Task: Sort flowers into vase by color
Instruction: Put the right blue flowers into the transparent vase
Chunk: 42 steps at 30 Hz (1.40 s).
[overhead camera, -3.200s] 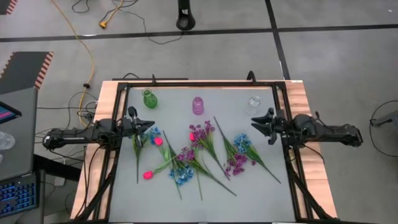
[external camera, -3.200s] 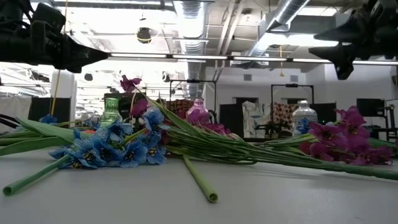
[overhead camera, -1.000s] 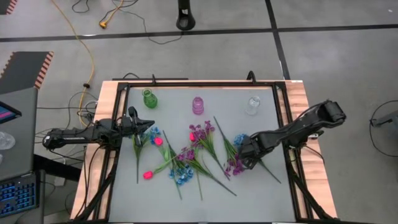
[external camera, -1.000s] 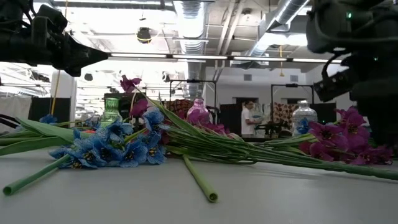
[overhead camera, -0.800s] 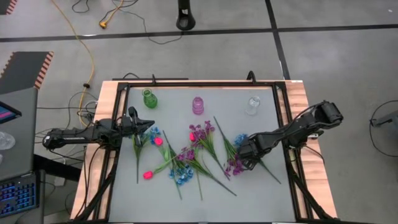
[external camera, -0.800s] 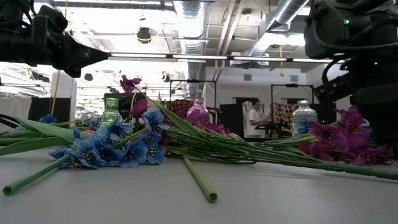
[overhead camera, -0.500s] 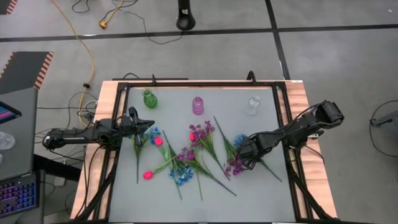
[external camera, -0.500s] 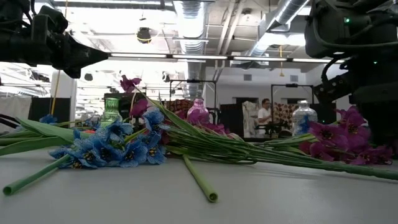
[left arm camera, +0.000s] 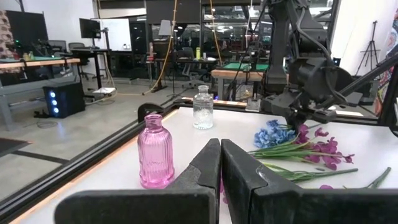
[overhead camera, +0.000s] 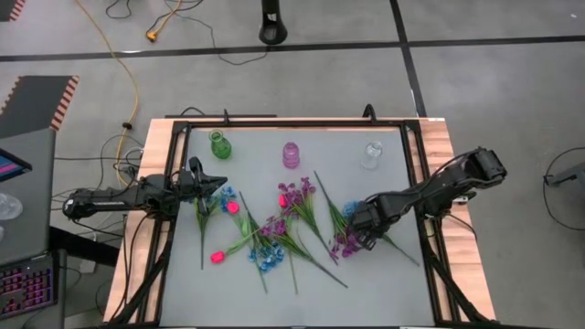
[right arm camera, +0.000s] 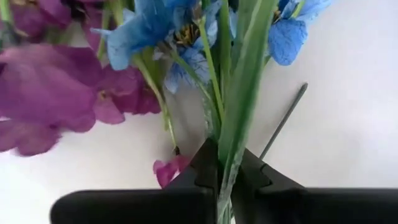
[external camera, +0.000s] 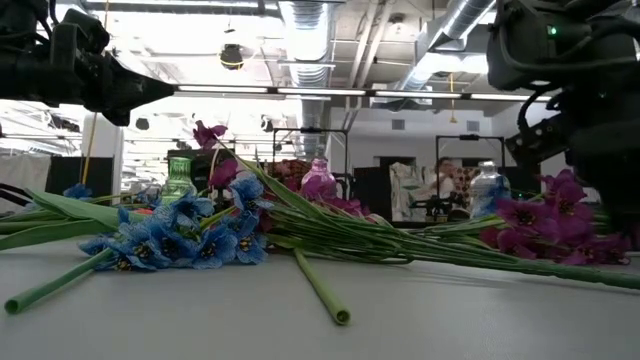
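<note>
Right claw (overhead camera: pixel 359 230) low on the desk (overhead camera: pixel 384 274), right of centre in the high view, clamped on a green stem (right arm camera: pixel 231 149) of the blue sprig (overhead camera: pixel 349 224).
Remaining flowers (overhead camera: pixel 265 239) strewn mid-desk; left claw (overhead camera: pixel 212 185) at left edge, seemingly closed, empty.

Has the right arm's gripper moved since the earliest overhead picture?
Yes. The right gripper left the table's right frame rail and went inward and down onto the blue flower sprig, its fingers shut on the sprig's green stem.
</note>
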Available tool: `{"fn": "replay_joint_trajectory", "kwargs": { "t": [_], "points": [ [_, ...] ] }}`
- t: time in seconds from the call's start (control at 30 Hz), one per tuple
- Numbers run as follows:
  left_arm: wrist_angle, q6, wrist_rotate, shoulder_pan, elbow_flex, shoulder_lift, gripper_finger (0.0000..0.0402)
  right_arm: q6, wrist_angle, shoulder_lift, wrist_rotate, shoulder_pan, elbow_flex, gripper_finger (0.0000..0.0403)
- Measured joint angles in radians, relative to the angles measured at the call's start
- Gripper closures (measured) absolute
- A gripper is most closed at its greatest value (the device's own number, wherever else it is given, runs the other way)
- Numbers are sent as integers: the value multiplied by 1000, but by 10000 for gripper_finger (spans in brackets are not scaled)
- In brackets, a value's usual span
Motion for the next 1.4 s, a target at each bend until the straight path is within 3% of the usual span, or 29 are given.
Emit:
{"fn": "replay_joint_trajectory", "kwargs": {
  "t": [0.27,0.47,0.67,0.9,1.1,1.4],
  "points": [
    [0,0,0,0,0,0,401,0,-44,-152,12,-38,0,365],
    [0,0,0,0,0,0,401,0,-37,-301,90,-71,0,361],
    [0,0,0,0,0,0,401,-18,51,-440,226,-110,0,361],
    [0,0,0,0,0,0,401,-206,241,-613,350,-174,0,361],
    [0,1,0,0,0,0,401,-469,383,-756,534,-232,0,361],
    [0,1,0,0,0,0,401,-776,498,-888,933,-298,0,360]
  ]
}}
